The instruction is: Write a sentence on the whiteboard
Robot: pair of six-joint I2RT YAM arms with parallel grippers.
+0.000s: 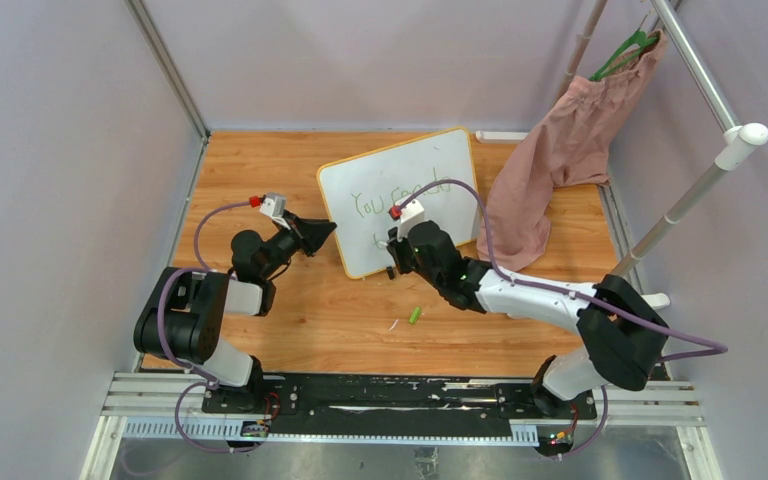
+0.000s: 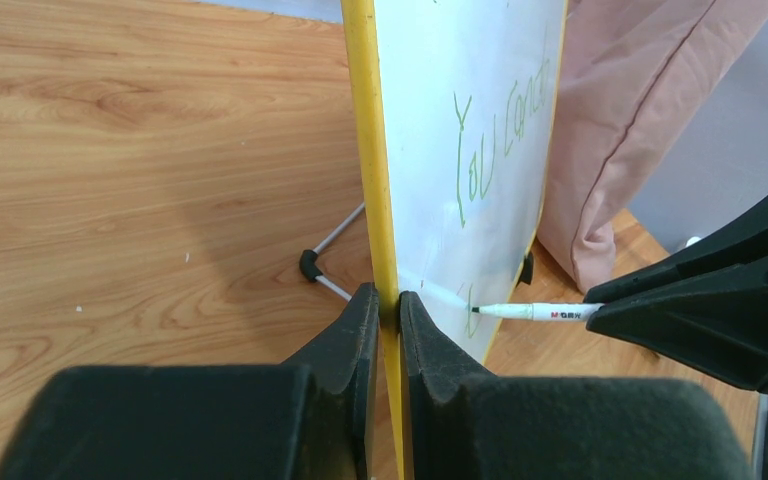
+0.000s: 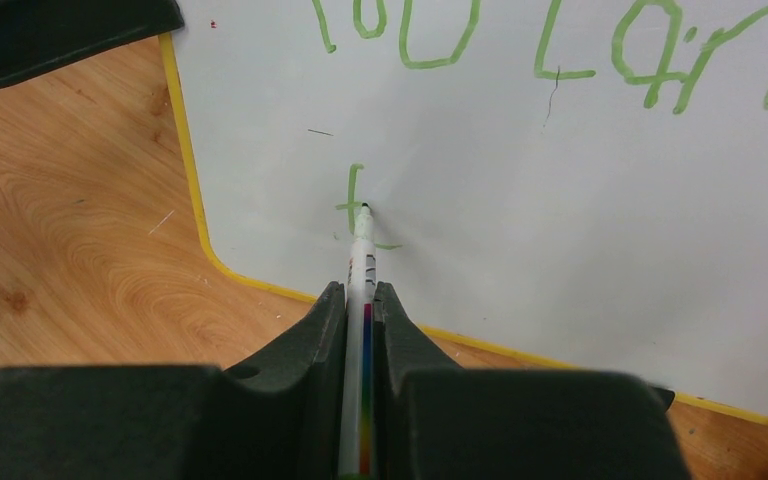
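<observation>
The whiteboard (image 1: 380, 170) stands tilted on the wooden table, white with a yellow rim. My left gripper (image 1: 328, 228) is shut on its left rim (image 2: 388, 298). My right gripper (image 1: 396, 255) is shut on a white marker (image 3: 361, 255) with a rainbow stripe. The marker's tip touches the board low on the left. The sentence (image 1: 390, 200) is in green: "You can" shows on the top line, and "do" follows, partly crossed by my right arm's hose. Below it, a green "t" (image 3: 355, 190) sits at the marker tip. The marker (image 2: 540, 312) also shows in the left wrist view.
A pink cloth (image 1: 560, 160) hangs from a green hanger on a white rack (image 1: 700, 190) at the back right, draping beside the board's right edge. A small green cap (image 1: 415, 315) lies on the table near my right arm. The board's wire stand leg (image 2: 335, 240) reaches behind it.
</observation>
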